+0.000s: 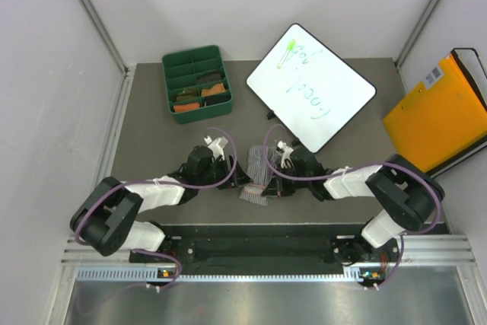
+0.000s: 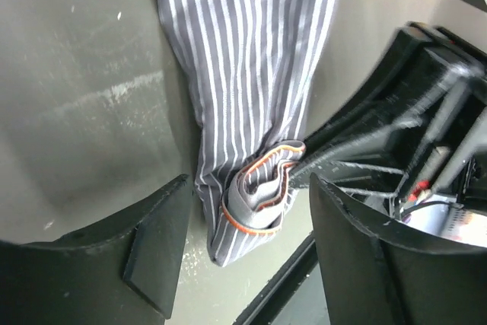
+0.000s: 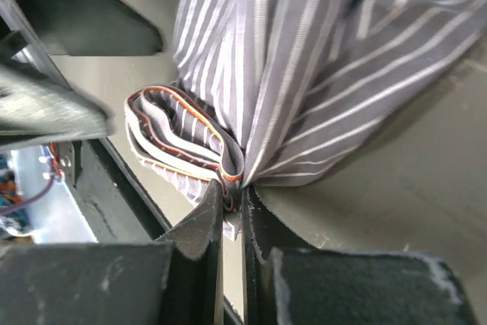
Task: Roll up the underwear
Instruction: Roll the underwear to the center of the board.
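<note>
**Right gripper (image 3: pixel 232 202) pinches striped underwear (image 3: pixel 304 74)**

Its fingers are closed tight on the folded waistband end, which lies on the table (image 2: pixel 91 97) between the arms. Left gripper (image 2: pixel 249 188) stands parted astride that same end, gripping nothing.

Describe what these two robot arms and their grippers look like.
The left arm and right arm have black joints joined by white segments, with purple cables looping alongside. The left gripper and right gripper each carry two black, wedge-shaped fingers.

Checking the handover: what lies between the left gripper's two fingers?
The bunched waistband end of the striped underwear lies between the fingers of the open left gripper, shown in the left wrist view.
</note>
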You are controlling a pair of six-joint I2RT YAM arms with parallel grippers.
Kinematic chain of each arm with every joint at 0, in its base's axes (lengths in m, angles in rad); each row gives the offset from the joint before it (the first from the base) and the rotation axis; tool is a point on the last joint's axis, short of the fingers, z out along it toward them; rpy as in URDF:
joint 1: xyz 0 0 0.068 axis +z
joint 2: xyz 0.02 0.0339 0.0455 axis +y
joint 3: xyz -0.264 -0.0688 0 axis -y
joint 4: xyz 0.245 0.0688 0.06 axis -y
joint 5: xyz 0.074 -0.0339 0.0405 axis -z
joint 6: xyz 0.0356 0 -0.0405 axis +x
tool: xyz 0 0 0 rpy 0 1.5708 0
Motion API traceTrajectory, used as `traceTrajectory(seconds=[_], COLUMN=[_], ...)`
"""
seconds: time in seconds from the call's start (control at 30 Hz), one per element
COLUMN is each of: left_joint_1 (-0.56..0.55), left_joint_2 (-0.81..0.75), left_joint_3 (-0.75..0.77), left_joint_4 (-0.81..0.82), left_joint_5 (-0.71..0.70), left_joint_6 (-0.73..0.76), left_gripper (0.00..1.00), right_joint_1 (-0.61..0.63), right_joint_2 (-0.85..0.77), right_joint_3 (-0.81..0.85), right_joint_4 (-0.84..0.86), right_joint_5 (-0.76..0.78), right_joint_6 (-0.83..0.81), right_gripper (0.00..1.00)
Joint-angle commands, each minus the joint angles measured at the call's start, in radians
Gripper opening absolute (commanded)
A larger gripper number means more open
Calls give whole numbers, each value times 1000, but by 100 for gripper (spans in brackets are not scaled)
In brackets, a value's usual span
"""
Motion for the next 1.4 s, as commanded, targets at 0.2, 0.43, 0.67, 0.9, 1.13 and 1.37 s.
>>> traceTrajectory(seconds=[0.2, 0.43, 0.67, 0.9, 1.13, 1.37], left_joint_1=[1, 1, 1, 4, 4, 6], left_joint_2=[59, 171, 269, 244, 304, 329], left_joint_3=[-38, -56, -38, 69, 151, 155], left_joint_4=[92, 248, 245, -110, -228, -216], left_joint_5=[72, 104, 158, 152, 190, 223], left_joint_6=[108, 70, -20, 61, 115, 105], left_gripper=[61, 43, 0, 0, 0, 0], right_joint_1=[-79, -92, -90, 115, 433, 514], right_joint_2=[108, 149, -27, -306, -281, -135], right_joint_3=[79, 90, 134, 147, 93, 79], right_joint_4=[-176, -162, -283, -395, -207, -116], right_joint_5=[-33, -68, -5, 331, 578, 677], right_joint_6=[23, 21, -123, -457, -713, -795], right_gripper=[0, 0, 48, 68, 70, 69])
